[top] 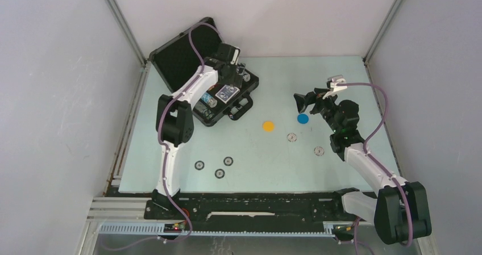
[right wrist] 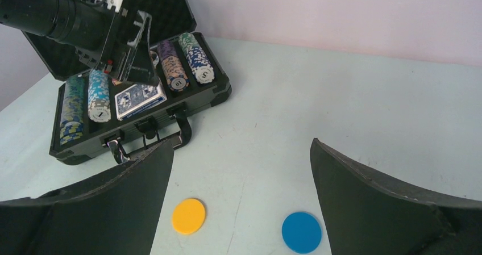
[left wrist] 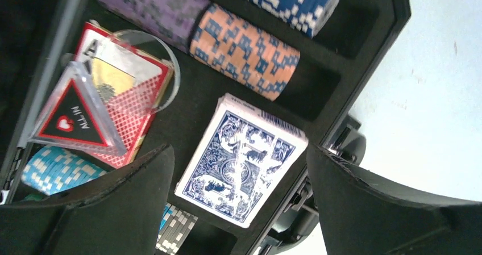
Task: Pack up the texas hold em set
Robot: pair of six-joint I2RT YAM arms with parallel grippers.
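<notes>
The open black poker case [top: 183,59] lies at the back left with rows of chips inside. My left gripper [top: 236,76] hovers over it, open and empty. In the left wrist view my left gripper [left wrist: 239,209] straddles a blue-backed card deck [left wrist: 241,158] lying in the case. Beside it are a red deck [left wrist: 139,99], a clear "ALL IN" triangle [left wrist: 74,116] and orange chips [left wrist: 244,50]. My right gripper [top: 310,101] is open and empty above the table, and shows in the right wrist view [right wrist: 241,209]. A yellow chip [right wrist: 188,215] and a blue chip [right wrist: 301,232] lie flat below it.
Two pale chips [top: 292,137] [top: 319,150] lie right of centre. Three dark chips [top: 219,173] lie near the left arm's base. The yellow chip [top: 268,126] and blue chip [top: 303,118] sit mid-table. The case's handle [right wrist: 183,131] faces the table's middle. Walls enclose the table.
</notes>
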